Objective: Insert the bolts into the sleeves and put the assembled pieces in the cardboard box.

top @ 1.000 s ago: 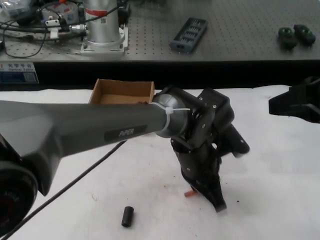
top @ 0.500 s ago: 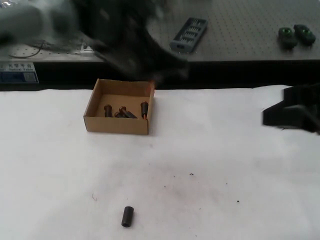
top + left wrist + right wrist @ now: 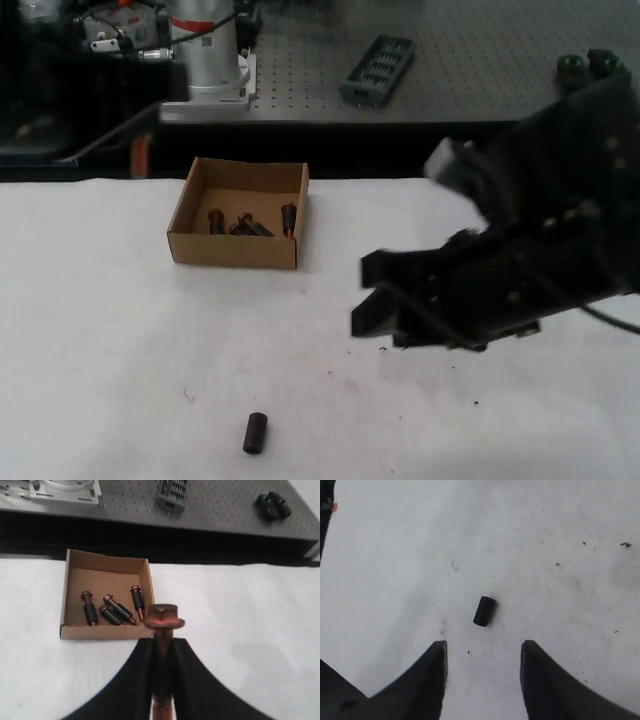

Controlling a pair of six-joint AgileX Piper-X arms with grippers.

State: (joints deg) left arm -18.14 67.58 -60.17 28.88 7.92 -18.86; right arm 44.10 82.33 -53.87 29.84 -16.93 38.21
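Clearly the left end effector (image 3: 162, 649) grips a coppery hex-flanged bolt (image 3: 163, 621), its long axis running across the fingers and its head pointing out toward the cardboard box (image 3: 107, 631) ahead. Four sleeved bolts (image 3: 118, 613) lie inside the box. The right end effector (image 3: 484, 650) gapes wide, and a smooth black cylindrical sleeve (image 3: 483, 611) lies on the white table (image 3: 395, 555) just ahead of its tips.

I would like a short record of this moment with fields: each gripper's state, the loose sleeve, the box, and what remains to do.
left gripper: shut on a copper-coloured bolt, hex head past the fingertips
right gripper: open, above the white cover, holding nothing
sleeve: black, lying on its side on the cover, in line with the right gripper's gap, untouched
cardboard box: open top, four assembled pieces lying inside
remaining: held bolt and loose sleeve not yet joined
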